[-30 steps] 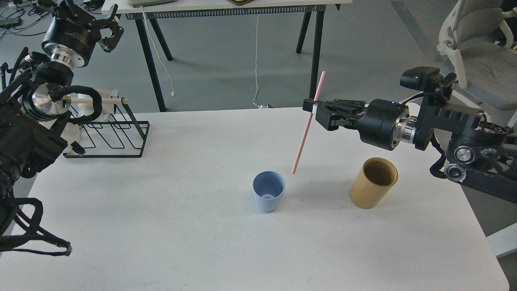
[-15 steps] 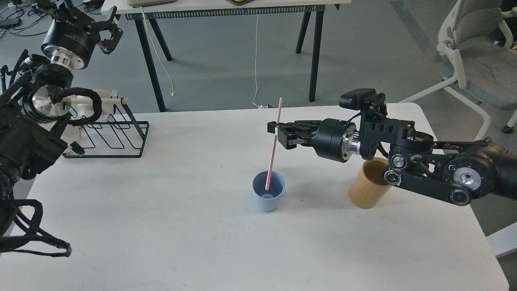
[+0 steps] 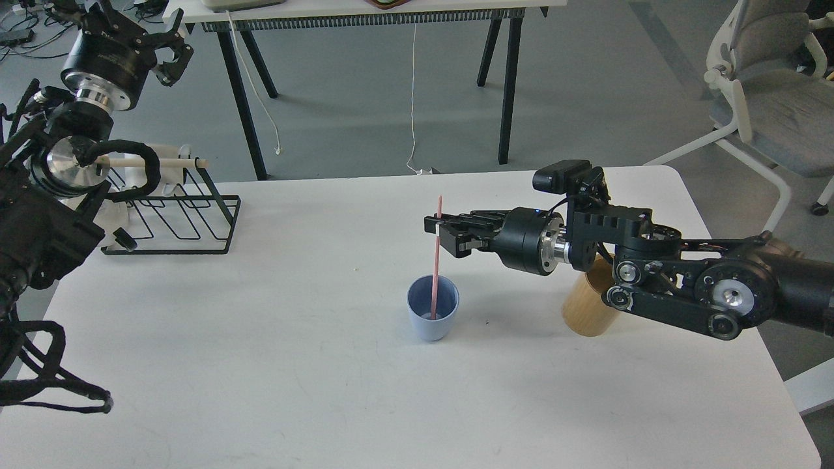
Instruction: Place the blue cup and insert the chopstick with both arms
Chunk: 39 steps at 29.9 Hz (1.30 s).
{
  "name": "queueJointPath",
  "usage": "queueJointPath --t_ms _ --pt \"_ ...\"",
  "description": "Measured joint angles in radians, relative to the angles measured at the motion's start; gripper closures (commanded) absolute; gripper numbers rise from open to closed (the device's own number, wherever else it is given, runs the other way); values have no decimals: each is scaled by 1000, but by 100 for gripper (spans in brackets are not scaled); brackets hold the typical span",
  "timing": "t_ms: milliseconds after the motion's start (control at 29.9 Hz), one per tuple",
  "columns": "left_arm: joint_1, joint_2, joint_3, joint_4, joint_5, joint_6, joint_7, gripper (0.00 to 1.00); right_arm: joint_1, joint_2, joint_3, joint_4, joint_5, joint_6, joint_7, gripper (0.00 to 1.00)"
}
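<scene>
The pale blue cup [image 3: 432,316] stands upright near the middle of the white table [image 3: 273,365]. The pink chopstick [image 3: 436,254] stands almost upright with its lower end inside the cup, near the bottom. My right gripper [image 3: 438,227] reaches in from the right and is shut on the chopstick near its top, above the cup. My left gripper [image 3: 168,55] is raised at the far upper left, away from the table's things, with its fingers spread and nothing in it.
A tan bamboo holder [image 3: 586,306] stands right of the cup, partly behind my right arm. A black wire rack [image 3: 176,218] with a pale wooden rod sits at the table's back left. A dark-legged table and an office chair [image 3: 775,98] stand beyond.
My right gripper has moved left and down with the chopstick, from tilted beside the cup to upright with its tip lowered into the cup. The left arm has barely moved.
</scene>
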Motion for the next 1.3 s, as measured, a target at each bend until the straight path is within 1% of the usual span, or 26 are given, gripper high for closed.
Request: queueJointPath --t_ms 67,100,167,234,267,301,401,501,735,802,835,936,1003,1203,1303 --pt "0 0 0 0 0 0 0 1 2 -16 6 9 5 0 0 58" --pt "0 1 -1 0 -1 0 0 1 5 -30 11 17 8 -1 0 54" --pt "0 2 -1 0 -1 0 0 1 11 -61 27 36 11 -1 4 41" --pt "0 2 -1 0 -1 0 0 1 12 -91 76 46 13 -1 8 20" --pt "0 2 -1 0 -1 0 0 1 11 -101 113 47 14 -1 9 4" --pt "0 2 -1 0 -2 0 0 1 8 -108 155 46 16 -2 11 2" --pt "-2 -3 -3 0 -2 0 0 1 -3 -114 281 29 27 -1 15 1" --pt "-6 -8 -3 0 -3 0 0 1 -6 -113 398 -4 97 -1 24 1" --pt "-14 -12 -12 0 -8 0 -2 1 -18 -84 604 -141 445 -14 31 1" --pt "-15 -13 -13 0 -10 0 -3 1 -20 -66 645 -178 532 -14 41 1" --pt "-15 -14 -14 0 -10 0 -3 1 -23 -57 665 -202 579 -12 57 1" --pt "-15 -23 -14 0 -11 0 -3 1 -28 -48 699 -258 702 -6 104 1" --pt "-17 -30 -13 1 -11 0 -3 1 -31 -47 708 -288 804 -4 120 1" --pt "-28 -45 -13 2 -10 0 -1 1 -53 -45 711 -380 1141 4 125 1" --pt "-31 -51 -16 2 -13 0 0 1 -60 -30 713 -455 1250 49 125 1"
